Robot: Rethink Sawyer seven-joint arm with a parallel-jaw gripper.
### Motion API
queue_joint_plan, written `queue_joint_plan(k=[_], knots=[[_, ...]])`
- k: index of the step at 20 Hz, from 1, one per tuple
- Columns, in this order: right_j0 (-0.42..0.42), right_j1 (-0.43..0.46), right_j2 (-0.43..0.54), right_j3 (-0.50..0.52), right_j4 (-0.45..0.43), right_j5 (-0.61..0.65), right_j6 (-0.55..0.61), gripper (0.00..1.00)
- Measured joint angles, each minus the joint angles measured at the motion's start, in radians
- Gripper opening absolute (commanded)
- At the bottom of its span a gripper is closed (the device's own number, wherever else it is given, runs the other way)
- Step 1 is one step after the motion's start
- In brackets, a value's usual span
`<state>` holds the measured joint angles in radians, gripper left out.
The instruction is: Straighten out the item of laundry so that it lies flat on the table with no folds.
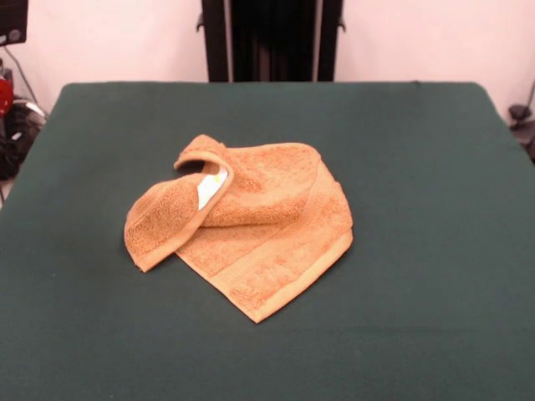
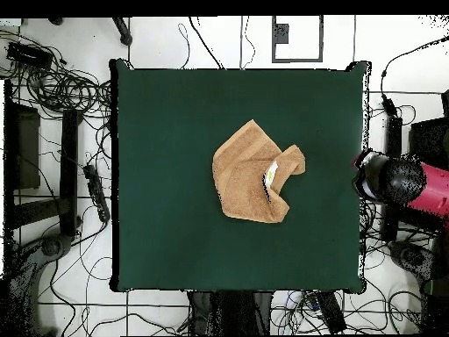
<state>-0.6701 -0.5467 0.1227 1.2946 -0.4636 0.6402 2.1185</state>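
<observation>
Washcloth [image 1: 251,225] sits near the middle of the green table [image 1: 435,251], bunched and folded, not flat. Front view: a lower layer lies on the felt with one corner pointing toward the camera, hem band visible along its two near edges. On top, one part is rolled over into a hump on the picture's left, its hemmed edge curling up and round. White tag [image 1: 210,189] shows inside that curl, between the hump and the folded upper layer. Another folded layer lies across the back, flat woven band running down its right side.

Overhead view: washcloth [image 2: 248,175] is slightly right of table centre, well clear of every edge. Irregular outline, a point at top, a flap sticking out to the right, tag [image 2: 271,173] visible as a pale sliver beside that flap.

Arm: front view shows the black pedestal [image 1: 269,38] at the far side and black and red parts of the arm at the left edge, nothing over the table. Overhead view shows a red and black arm segment [image 2: 405,182] off the table's right edge, level with the cloth, lying out over the floor and cables [image 2: 53,79], not above the felt. Pincer's fingers can't be made out in either view, but it is set wide open. Nothing touches the cloth.
</observation>
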Motion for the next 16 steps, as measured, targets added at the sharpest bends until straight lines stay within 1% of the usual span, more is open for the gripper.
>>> queue_joint_plan(k=[6,10,16], knots=[[-0.098,-0.037,0.074,0.033,-0.002,0.000,0.000,1.00],[-0.175,-0.088,0.107,0.067,-0.006,0.000,0.000,1.00],[-0.207,-0.168,0.140,0.124,-0.016,-0.001,0.000,1.00]])
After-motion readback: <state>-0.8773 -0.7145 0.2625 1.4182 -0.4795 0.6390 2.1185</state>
